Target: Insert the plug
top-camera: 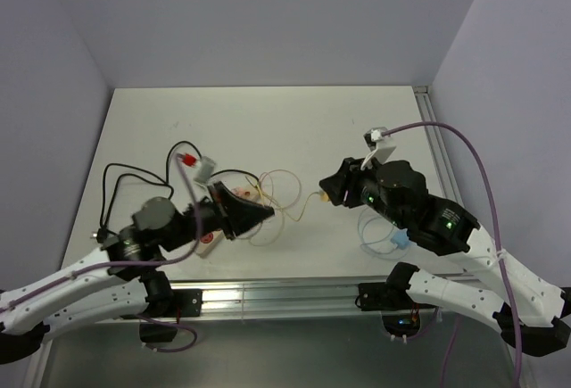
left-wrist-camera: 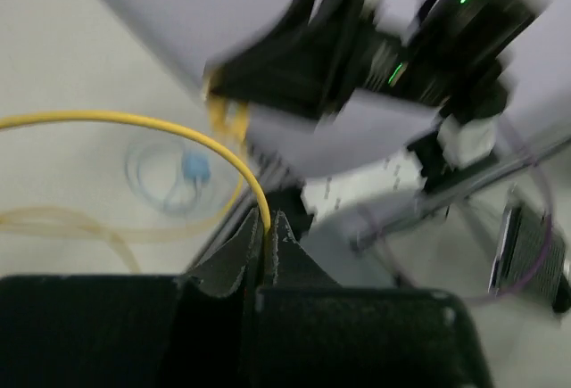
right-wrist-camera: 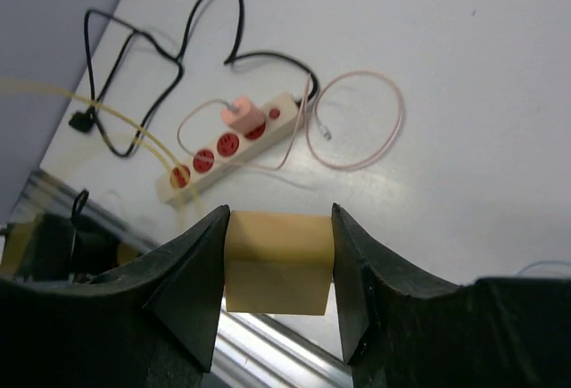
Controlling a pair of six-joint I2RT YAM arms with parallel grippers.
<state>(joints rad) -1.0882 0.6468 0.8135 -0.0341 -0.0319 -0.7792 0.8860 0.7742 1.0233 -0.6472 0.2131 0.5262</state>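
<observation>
To seat it well, we should keep the yellow plug square in the grip. Its prong side is hidden from us, so we should turn it toward a free red socket and press straight down. Nearest the camera, our right gripper is partly spread and clamps the blocky plug by two sides, over the table. Our left gripper is clenched tight on the thin yellow cable. Farther off lies the power strip, a pink charger already in one socket.
</observation>
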